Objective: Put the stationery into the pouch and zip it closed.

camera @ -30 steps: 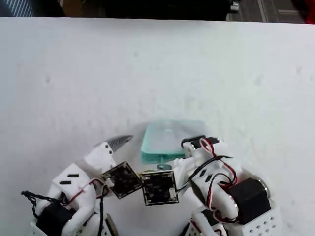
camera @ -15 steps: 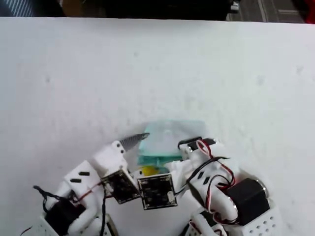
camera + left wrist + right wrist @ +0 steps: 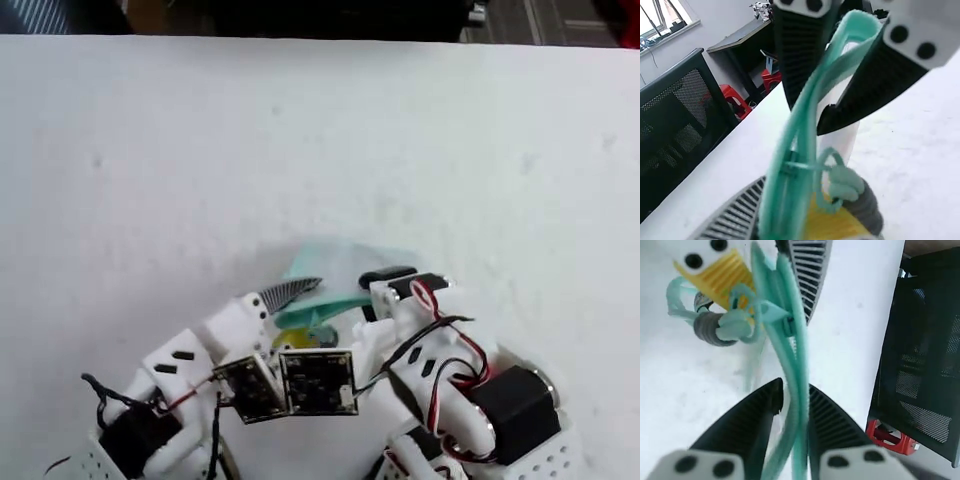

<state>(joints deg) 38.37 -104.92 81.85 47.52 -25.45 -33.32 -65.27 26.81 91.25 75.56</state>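
High view: teal translucent zip pouch [image 3: 345, 272] on white table [image 3: 150, 150], between both arms.
Left gripper [image 3: 790, 220]: clamped on the pouch edge beside zipper slider [image 3: 771, 312].
Right gripper [image 3: 790, 402]: open around the same edge.
Progress: packing looks done; zipping seems underway, closure unconfirmed.

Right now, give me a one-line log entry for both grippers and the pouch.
left gripper: shut on pouch edge, beside zip pull | right gripper: open around same edge | pouch: held by left gripper

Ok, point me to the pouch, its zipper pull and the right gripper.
pouch [image 3: 345, 262], high view, its pale upper face.
zipper pull [image 3: 732, 326], right wrist view, the knob on its cord.
right gripper [image 3: 795, 386], right wrist view, midway between its fingertips.
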